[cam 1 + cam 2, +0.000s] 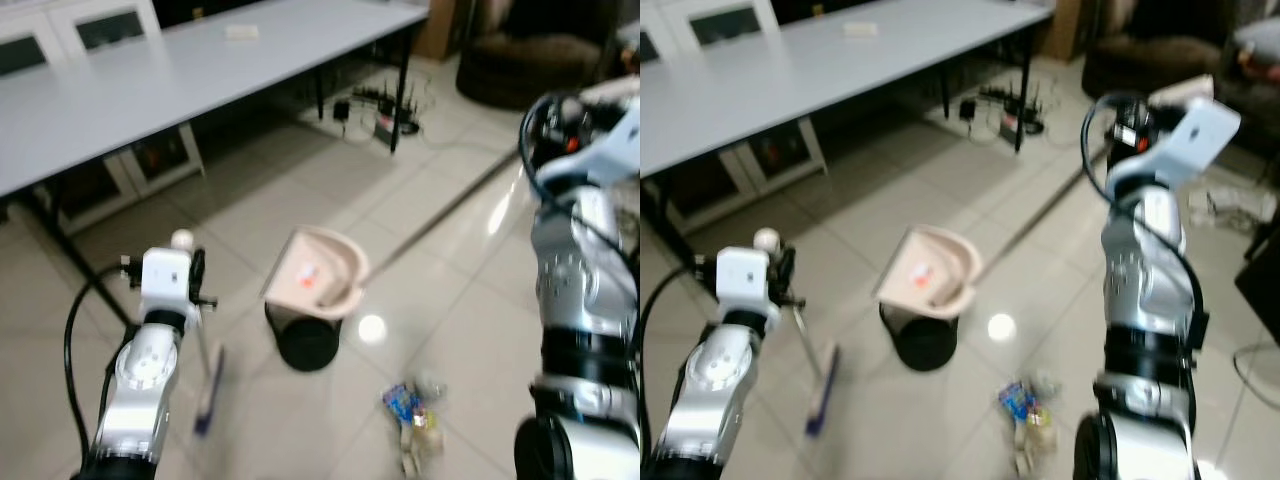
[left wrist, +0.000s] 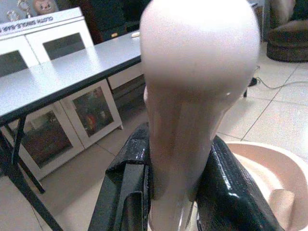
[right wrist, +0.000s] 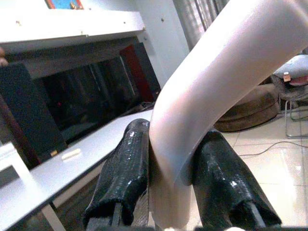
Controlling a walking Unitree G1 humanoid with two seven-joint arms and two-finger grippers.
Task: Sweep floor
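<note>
Two end effectors busy — left end effector [image 2: 175,192] pinching broom handle [image 2: 192,96], brush on tiled floor [image 1: 450,300] | right end effector [image 3: 175,178] clamped on dustpan handle [image 3: 207,96] | dustpan [image 1: 318,272] tilted over black bin [image 1: 305,345] — litter [image 1: 412,415] near.

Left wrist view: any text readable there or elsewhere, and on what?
White cabinet, top edge: a strip of dark capital letters, too blurred and tilted to read.
Dustpan: a small red-orange sticker inside, unreadable.
Litter on the floor: blue printed wrapper, print too blurred.
Nothing else carries text.
</note>
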